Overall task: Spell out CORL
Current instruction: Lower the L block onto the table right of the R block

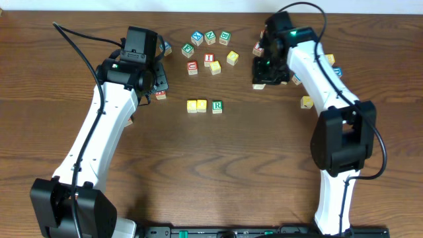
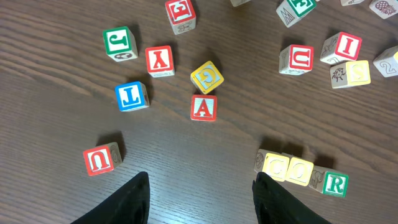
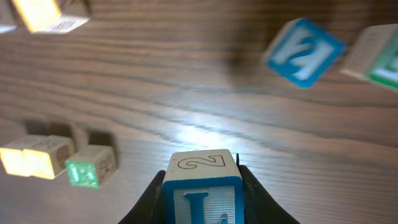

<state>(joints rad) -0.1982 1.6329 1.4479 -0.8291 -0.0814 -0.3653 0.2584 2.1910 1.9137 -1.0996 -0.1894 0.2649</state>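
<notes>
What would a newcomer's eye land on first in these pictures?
Probably the short row of blocks at the middle of the table, which reads C, O, R in the left wrist view. Next comes the blue L block, clamped in the jaws of the right arm just right of the middle. Beyond the row, loose letter blocks lie scattered.

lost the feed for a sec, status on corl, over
Left gripper open, empty. Right gripper shut on L block. C block, O block, R block in a row. Spot past R block bare.
</notes>
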